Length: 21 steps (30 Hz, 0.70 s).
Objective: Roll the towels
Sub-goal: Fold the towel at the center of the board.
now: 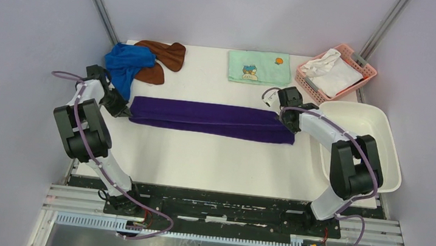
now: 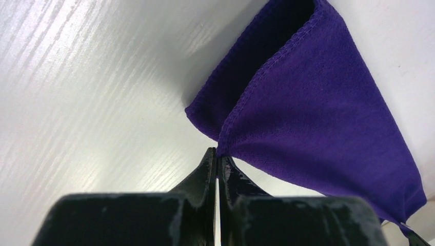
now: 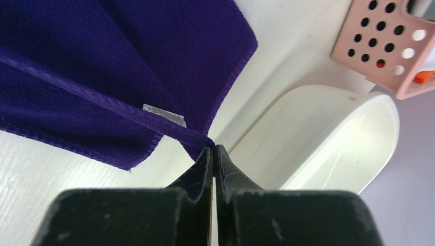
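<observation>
Left tool (image 2: pixel 217 160) and right tool (image 3: pixel 213 152) each pinch an end corner of the purple towel (image 1: pixel 213 120); its lengthwise fold is still being made, and then rolling from one end should follow.

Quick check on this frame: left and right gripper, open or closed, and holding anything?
Left gripper: closed, pinching a corner of the purple towel.
Right gripper: closed, pinching a corner at the purple towel's other end.
</observation>
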Motion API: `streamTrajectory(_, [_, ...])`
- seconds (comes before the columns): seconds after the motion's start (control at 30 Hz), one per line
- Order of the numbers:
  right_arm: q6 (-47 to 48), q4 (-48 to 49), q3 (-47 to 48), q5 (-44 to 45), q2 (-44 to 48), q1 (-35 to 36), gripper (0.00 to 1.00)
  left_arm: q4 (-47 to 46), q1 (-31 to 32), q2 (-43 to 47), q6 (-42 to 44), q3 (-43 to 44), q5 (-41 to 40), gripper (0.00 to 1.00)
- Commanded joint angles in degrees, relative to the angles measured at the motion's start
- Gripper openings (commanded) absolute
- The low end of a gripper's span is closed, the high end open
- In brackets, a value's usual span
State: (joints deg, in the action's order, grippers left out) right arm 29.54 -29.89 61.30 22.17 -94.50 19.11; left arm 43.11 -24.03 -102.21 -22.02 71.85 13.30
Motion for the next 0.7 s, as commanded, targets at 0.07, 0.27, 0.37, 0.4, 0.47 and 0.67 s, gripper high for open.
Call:
streamTrajectory(0.07, [-1.4, -3.0, 1.0, 2.8, -1.1, 0.5, 0.04, -0.5, -0.5, 1.8, 2.2, 1.4, -3.7, 0.03])
streamTrajectory(0.27, [-2.4, -5.6, 2.2, 1.4, -0.4, 1.0, 0.05, 0.6, -0.5, 2.1, 2.2, 2.6, -4.5, 0.03])
streamTrajectory(0.37, [-2.8, -7.4, 2.6, 0.3, -0.8, 1.3, 0.05, 1.0, -0.5, 1.3, 2.6, 2.8, -5.3, 0.03])
streamTrajectory(0.4, [-2.9, -7.7, 2.6, 0.3, -1.0, 1.4, 0.06, 1.2, -0.5, 0.9, 2.7, 2.6, -5.7, 0.03])
streamTrajectory(0.47, [-2.9, -8.4, 2.8, -0.2, -1.4, 1.5, 0.06, 1.2, -0.4, 0.5, 2.8, 2.3, -6.4, 0.03])
streamTrajectory(0.67, [-3.5, -11.7, 4.4, -2.7, -3.0, 1.7, 0.11, 1.1, -0.3, -0.7, 2.9, 1.8, -7.3, 0.07])
